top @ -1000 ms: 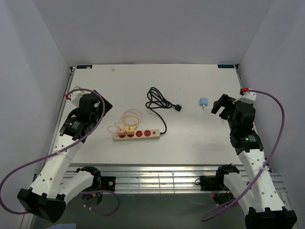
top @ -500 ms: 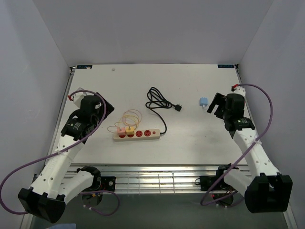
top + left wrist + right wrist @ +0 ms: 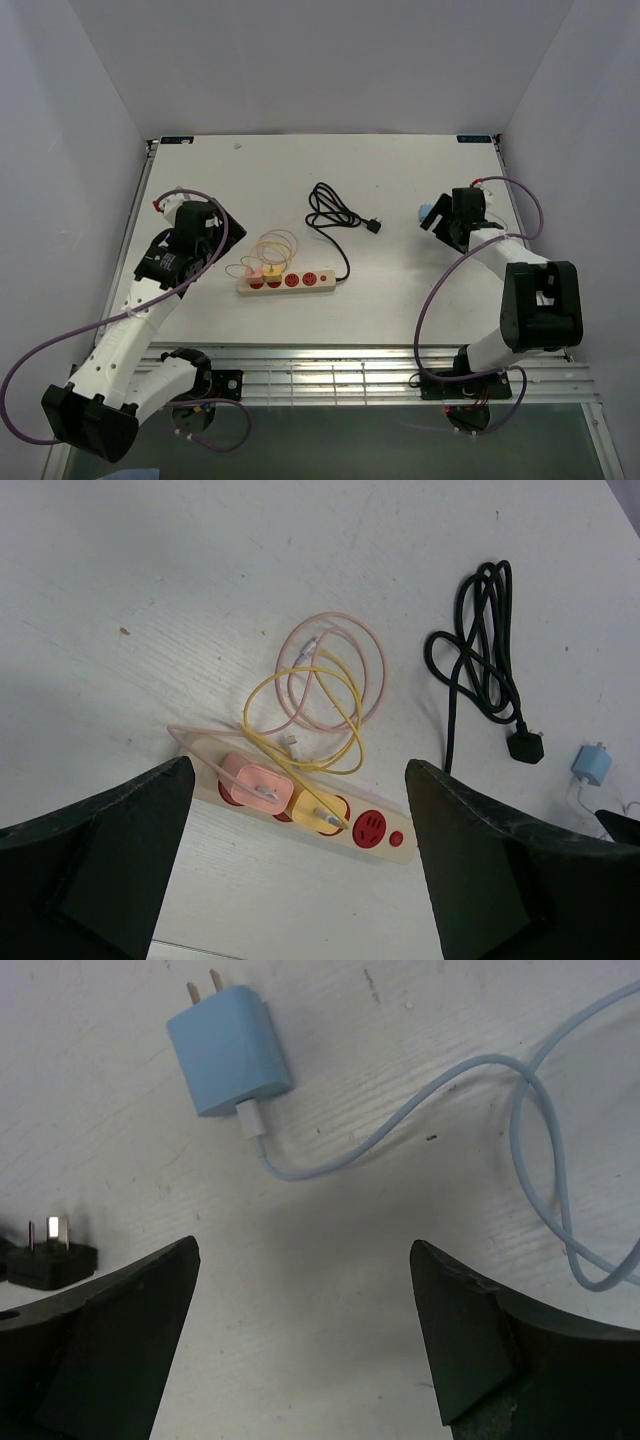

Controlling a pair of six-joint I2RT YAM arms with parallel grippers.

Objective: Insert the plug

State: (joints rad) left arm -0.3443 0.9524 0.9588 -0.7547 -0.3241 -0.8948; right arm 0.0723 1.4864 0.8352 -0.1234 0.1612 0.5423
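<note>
Moved since a second ago: my right arm has reached in, so the right pincer (image 3: 305, 1250) hangs spread and empty just short of the blue plug (image 3: 230, 1050). That plug lies flat on the desk (image 3: 330, 1340), its cable (image 3: 540, 1140) trailing right. I note the black plug (image 3: 50, 1255) nearby. The left pincer (image 3: 300, 770), also spread and empty, hangs high behind the left end of the power strip (image 3: 375, 830), which holds a pink plug (image 3: 255, 785) and a yellow plug (image 3: 318, 810).
</note>
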